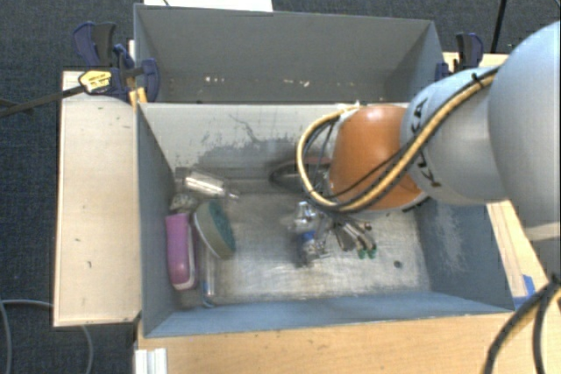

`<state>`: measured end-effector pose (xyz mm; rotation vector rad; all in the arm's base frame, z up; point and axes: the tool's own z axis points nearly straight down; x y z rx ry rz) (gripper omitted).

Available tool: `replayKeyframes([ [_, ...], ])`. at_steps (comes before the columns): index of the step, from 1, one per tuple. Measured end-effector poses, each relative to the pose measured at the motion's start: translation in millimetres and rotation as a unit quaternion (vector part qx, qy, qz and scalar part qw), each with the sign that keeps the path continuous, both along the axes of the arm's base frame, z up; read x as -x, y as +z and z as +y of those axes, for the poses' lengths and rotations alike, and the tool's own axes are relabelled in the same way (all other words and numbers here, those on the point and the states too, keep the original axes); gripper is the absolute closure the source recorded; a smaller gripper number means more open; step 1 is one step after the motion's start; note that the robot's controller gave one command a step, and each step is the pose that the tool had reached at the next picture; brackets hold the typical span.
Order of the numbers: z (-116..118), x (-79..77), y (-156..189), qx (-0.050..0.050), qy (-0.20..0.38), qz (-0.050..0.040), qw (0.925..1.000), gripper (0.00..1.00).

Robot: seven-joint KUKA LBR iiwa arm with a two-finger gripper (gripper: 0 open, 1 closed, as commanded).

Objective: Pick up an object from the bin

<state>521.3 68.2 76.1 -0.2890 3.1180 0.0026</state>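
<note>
Arm enters from view-right, big grey link across bin's right rim, wrist bent down into bin. Bin: grey metal, tall back wall, scuffed floor. Orange cover on wrist sits over right-ctr of floor, w/ yellow and black cables looped off its view-left side. Gripper hangs below cover, low over floor approx mid-bin, toward front wall; bluish-silver metal parts visible. Jaw state: cannot tell from this angle, nor whether anything is held.

Contents, big to small:
- pink oblong thing, lying lengthwise along left wall, front-left corner.
- teal round disc, tilted on edge, just beside pink oblong thing on its right.
- silver metal piece, behind teal round disc, near left wall.
- dark ring-shaped thing, toward back, partly hidden behind cables.
- small dark piece w/ green bits, just view-right of gripper; nearest thing to it. Touching or apart: can't tell.

Things on view-left side lie well apart from gripper.
</note>
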Motion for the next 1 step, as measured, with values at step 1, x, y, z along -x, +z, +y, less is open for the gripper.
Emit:
replayKeyframes([
  [1, -8.9, -11.1, 185.4, 0.002, 0.122, -0.0009, 0.9926, 1.0],
])
